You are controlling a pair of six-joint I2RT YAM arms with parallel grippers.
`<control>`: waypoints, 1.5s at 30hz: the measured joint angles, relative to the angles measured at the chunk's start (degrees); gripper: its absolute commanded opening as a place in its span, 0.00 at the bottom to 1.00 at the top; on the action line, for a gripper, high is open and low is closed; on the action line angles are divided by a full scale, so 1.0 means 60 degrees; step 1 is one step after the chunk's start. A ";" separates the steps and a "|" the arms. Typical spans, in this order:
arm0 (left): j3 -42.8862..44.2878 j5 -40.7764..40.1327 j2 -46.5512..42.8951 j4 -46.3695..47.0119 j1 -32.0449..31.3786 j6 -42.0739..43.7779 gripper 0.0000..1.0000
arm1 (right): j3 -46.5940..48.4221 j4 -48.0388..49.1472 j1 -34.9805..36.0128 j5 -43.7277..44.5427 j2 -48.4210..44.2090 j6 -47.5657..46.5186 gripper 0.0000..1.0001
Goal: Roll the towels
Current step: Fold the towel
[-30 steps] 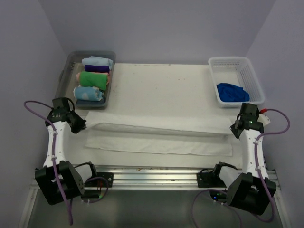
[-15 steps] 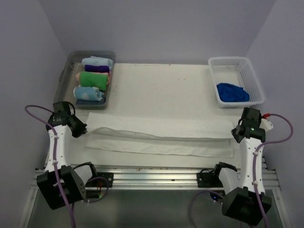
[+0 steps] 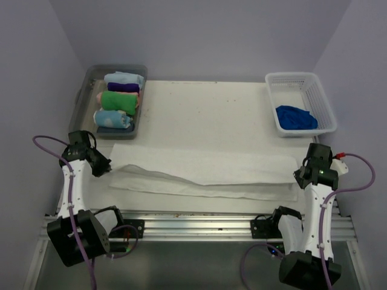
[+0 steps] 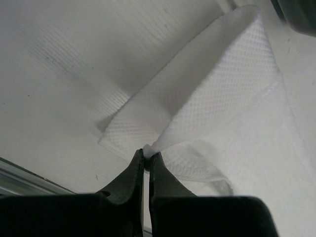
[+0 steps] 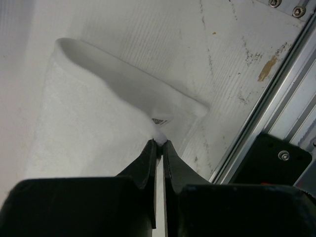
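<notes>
You are drawing both pincers back toward the near edge. Over the last second the white towel's (image 3: 199, 172) lifted long edge has been travelling with them and is now lying over most of the layer beneath. The table (image 3: 205, 115) is carrying that towel stretched between the two pincers, folded lengthwise. Beyond the left gripper (image 4: 146, 154), away from you, the gray bin (image 3: 118, 67) is holding rolled cloths, a green rolled towel (image 3: 118, 99) among them. Beyond the right gripper (image 5: 159, 142), the white basket (image 3: 291, 76) is holding the royal blue towel (image 3: 296, 116), lying crumpled. Each pincer is pinching narrowly on a corner of the white towel, the left one on the left corner and the right one on the right corner, just below a small label (image 5: 159, 120).
</notes>
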 measured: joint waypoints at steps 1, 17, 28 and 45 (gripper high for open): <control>0.0000 -0.0007 0.0000 -0.0004 0.0000 0.0000 0.00 | 0.0000 -0.0084 0.0000 0.0015 -0.0073 0.0040 0.00; 0.0211 -0.0277 -0.0980 -0.0470 0.0317 -0.0084 0.73 | 0.0007 0.0022 -0.0029 -0.0630 -0.0481 -0.0470 0.51; 0.0117 0.0430 0.0160 0.1934 -0.4317 -0.1118 0.25 | -0.0386 0.2976 0.3056 -0.3399 0.2543 -0.1377 0.12; -0.0630 0.0149 0.3614 0.3093 -0.4685 -0.1759 0.22 | -0.0750 0.4386 0.3905 -0.3439 0.6014 -0.1337 0.09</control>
